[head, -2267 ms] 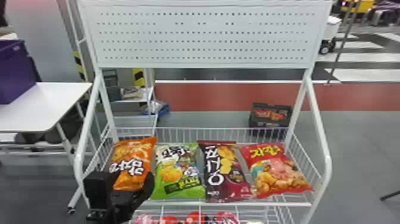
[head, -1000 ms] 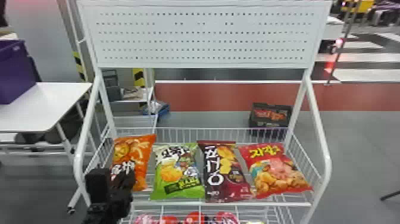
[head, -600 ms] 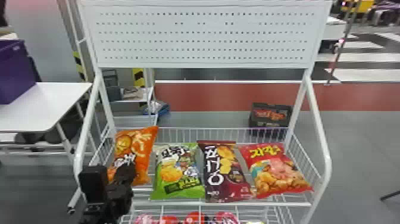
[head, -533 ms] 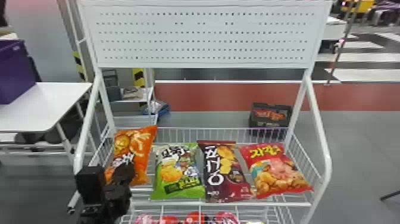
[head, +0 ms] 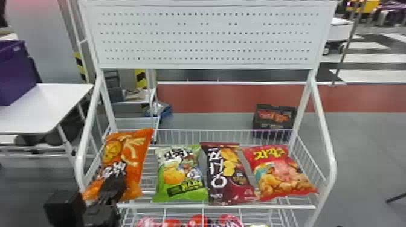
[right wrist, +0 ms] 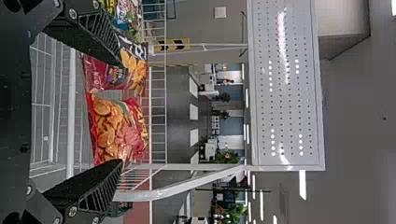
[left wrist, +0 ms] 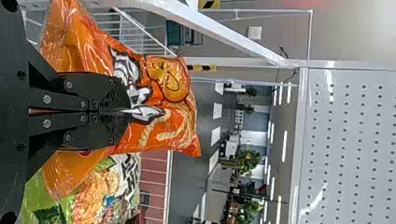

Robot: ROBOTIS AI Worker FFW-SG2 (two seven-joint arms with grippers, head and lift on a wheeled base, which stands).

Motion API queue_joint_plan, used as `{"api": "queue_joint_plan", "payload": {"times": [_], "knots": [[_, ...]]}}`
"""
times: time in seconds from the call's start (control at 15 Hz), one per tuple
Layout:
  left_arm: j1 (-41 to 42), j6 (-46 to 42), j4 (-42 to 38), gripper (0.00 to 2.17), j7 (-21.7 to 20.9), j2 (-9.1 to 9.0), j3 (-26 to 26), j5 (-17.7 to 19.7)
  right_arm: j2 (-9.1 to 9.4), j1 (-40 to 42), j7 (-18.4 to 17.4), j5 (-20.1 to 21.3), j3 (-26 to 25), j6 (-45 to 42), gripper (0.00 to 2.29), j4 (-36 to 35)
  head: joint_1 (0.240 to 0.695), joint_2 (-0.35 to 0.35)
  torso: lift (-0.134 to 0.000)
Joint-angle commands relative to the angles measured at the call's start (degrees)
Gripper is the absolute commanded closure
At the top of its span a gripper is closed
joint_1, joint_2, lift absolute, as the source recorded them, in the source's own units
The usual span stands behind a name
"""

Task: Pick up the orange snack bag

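White table [head: 45, 108] at left, purple bin [head: 15, 72] on it, red floor band [head: 205, 98], grey floor [head: 368, 157], striped floor beyond

The orange snack bag [head: 137, 154] at left bears yellow shapes and black-and-white lettering. The green bag [head: 176, 176] pales at its far end, the maroon bag [head: 232, 187] carries white lettering and the red bag [head: 281, 172], at right, yellow. Rows of dark dots cross the white board [head: 208, 36].
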Motion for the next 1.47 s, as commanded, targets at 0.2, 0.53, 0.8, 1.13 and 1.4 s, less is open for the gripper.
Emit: {"api": "queue_joint_plan", "payload": {"times": [0.2,0.53,0.8,1.13,1.4], "knots": [[12.3,-9.6,-7.4,1.33,-0.2,1.42,2.3,-0.1,0.18,-0.4,0.0,-0.2,0.4,0.0,0.15,0.4,0.499,0.0,0.0],[19.9,-19.6,-8.2,1.33,-0.9,1.42,4.1,-0.4,0.18,-1.0,0.0,-0.2,1.1,0.0,0.15,0.8,0.499,0.0,0.0],[25.2,-25.9,-10.0,1.33,-1.2,1.5,5.9,-1.1,0.18,-1.3,0.0,-0.3,1.3,0.0,0.15,1.0,0.499,0.0,0.0],[29.5,-30.3,-10.9,1.33,-1.5,1.59,6.5,-2.7,0.18,-1.6,0.0,-0.3,1.4,0.2,0.15,1.4,0.499,0.0,0.0],[30.8,-32.8,-10.3,1.33,-1.2,1.5,6.3,-3.6,0.0,-2.2,0.0,-0.3,1.7,0.2,0.15,1.9,0.499,0.0,0.0]]}}
